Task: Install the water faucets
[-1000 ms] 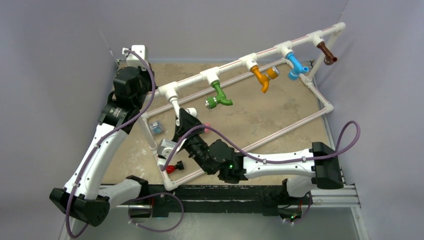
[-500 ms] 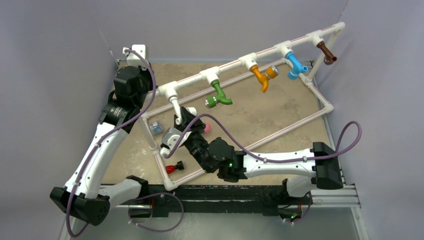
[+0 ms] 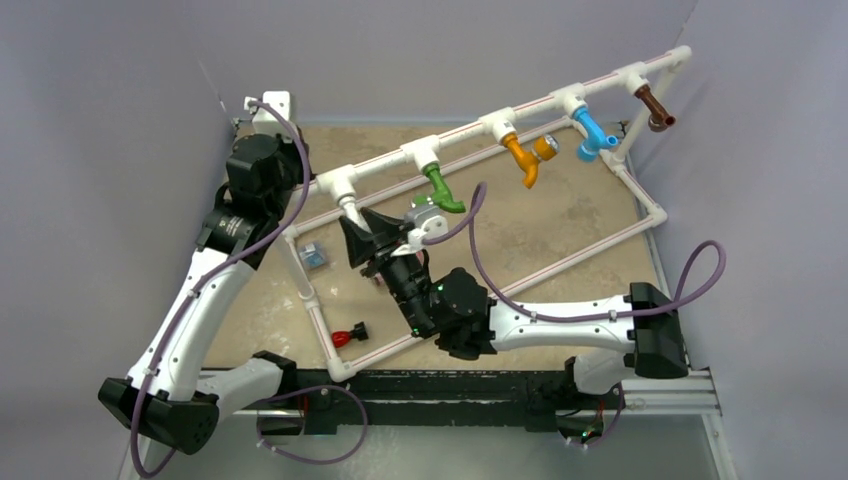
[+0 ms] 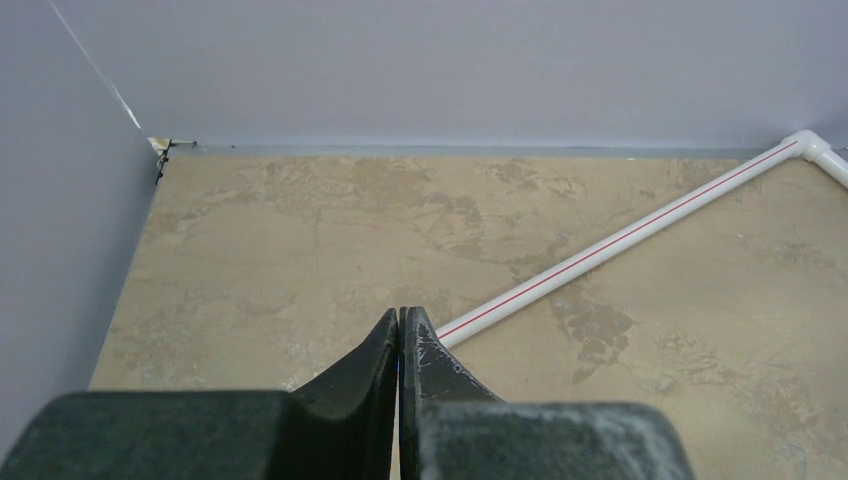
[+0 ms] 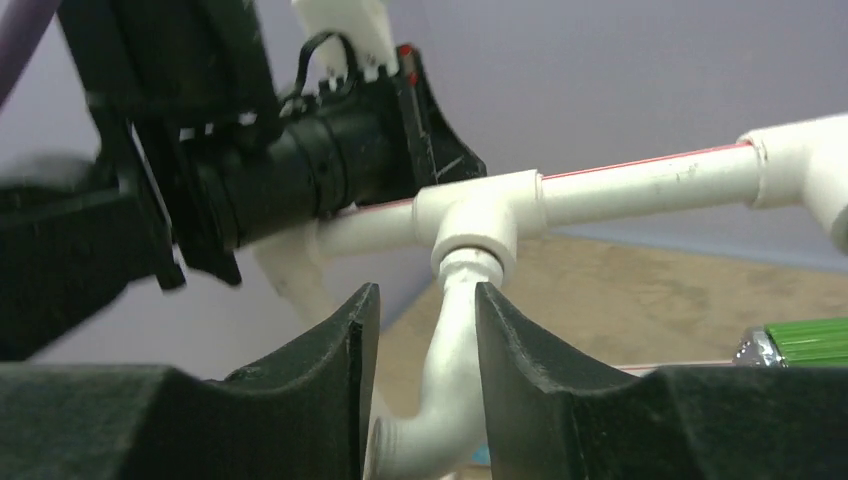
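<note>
Top external shows the white faucet (image 3: 349, 207) under the leftmost tee (image 3: 338, 183), inside the right gripper (image 3: 358, 220); left wrist, the left gripper (image 4: 400, 330) pinched shut above the surface (image 4: 300, 230); right wrist, jaws slightly apart round the seemingly seated white faucet, so withdraw straight next.

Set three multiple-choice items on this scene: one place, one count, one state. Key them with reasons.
1. The white faucet is: A lying on the table; B hanging under a T-fitting, straddled by the right gripper; C leaning on the back wall.
2. Faucets on the top pipe: A three; B four; C five.
3. The left gripper is: A shut, empty; B open; C shut on a faucet.
B: the right wrist view shows it. C: white, green, orange, blue, brown. A: its fingers meet on nothing.
</note>
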`<state>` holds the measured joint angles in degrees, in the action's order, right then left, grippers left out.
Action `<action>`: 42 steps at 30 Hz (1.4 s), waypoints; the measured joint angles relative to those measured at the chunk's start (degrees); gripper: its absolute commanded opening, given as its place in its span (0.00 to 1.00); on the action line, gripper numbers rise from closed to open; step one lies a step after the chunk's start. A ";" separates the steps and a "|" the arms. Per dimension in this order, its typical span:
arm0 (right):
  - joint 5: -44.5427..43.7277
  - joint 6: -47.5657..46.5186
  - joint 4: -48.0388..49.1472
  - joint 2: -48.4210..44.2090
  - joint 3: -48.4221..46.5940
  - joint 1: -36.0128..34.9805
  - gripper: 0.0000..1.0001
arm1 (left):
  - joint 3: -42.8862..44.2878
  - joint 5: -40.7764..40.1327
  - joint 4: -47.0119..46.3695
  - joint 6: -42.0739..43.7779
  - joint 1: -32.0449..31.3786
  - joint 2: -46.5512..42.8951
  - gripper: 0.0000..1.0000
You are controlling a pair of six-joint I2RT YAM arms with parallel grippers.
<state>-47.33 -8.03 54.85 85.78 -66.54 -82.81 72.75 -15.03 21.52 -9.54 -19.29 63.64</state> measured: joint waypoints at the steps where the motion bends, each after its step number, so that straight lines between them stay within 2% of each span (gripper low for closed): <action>1: -0.28 3.23 0.96 -0.04 0.00 0.28 0.00 | -0.04 0.07 0.17 -0.17 -0.04 -0.11 0.00; 3: -0.46 9.55 2.84 -0.04 0.04 0.79 0.00 | -0.15 0.31 0.28 -0.31 -0.09 -0.22 0.00; 7: -1.81 14.56 4.70 -0.13 0.24 0.81 0.01 | -0.24 0.37 0.44 -0.35 -0.26 -0.35 0.00; 9: -2.25 15.76 4.74 -0.68 0.72 1.03 0.11 | -0.26 0.39 0.42 -0.35 -0.28 -0.39 0.00; 12: -2.29 16.68 4.59 -2.29 1.75 1.07 0.33 | -0.26 0.42 0.42 -0.35 -0.28 -0.39 0.00; 15: -2.14 16.81 3.69 -4.94 2.23 1.07 0.50 | -0.26 0.44 0.42 -0.35 -0.31 -0.37 0.00; 19: -0.59 14.12 0.98 -8.39 2.23 1.09 0.66 | -0.26 0.44 0.44 -0.35 -0.31 -0.33 0.00; 23: 3.08 7.39 -2.99 -10.27 2.23 1.11 0.76 | -0.24 0.42 0.46 -0.35 -0.31 -0.33 0.00; 28: 8.83 -3.76 -10.49 -11.30 2.73 1.11 0.83 | -0.24 0.42 0.48 -0.35 -0.31 -0.31 0.00; 35: 17.20 -18.29 -19.67 -15.43 5.92 1.09 0.86 | -0.24 0.44 0.46 -0.35 -0.31 -0.26 0.00; 42: 18.23 -32.96 -19.87 -12.76 5.79 0.63 0.86 | -0.20 0.44 0.48 -0.35 -0.31 -0.17 0.00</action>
<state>-29.10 -40.99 34.98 73.01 -60.75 -82.17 72.55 -14.59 22.00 -9.89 -19.59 63.46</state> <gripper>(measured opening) 0.857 0.002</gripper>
